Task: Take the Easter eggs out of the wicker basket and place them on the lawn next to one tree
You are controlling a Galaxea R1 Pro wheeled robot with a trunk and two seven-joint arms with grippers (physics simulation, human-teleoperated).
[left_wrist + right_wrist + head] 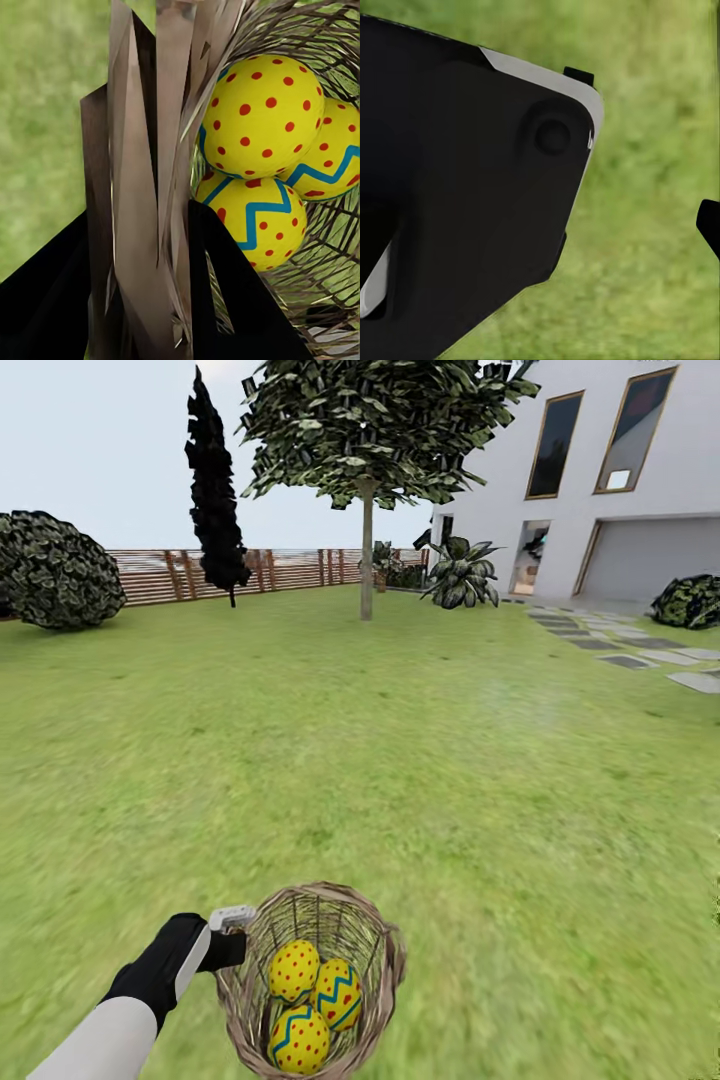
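Inside open-weave wicker basket [312, 980]: three dotted eggs [310, 1005]; left jaws clamp rim (right jaws' state unclear).

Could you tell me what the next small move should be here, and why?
Probably carry the wicker basket forward toward the tree. The left gripper is clamped on its rim, all three Easter eggs sit inside, and the trunk stands far across the lawn, so nothing can be placed yet.
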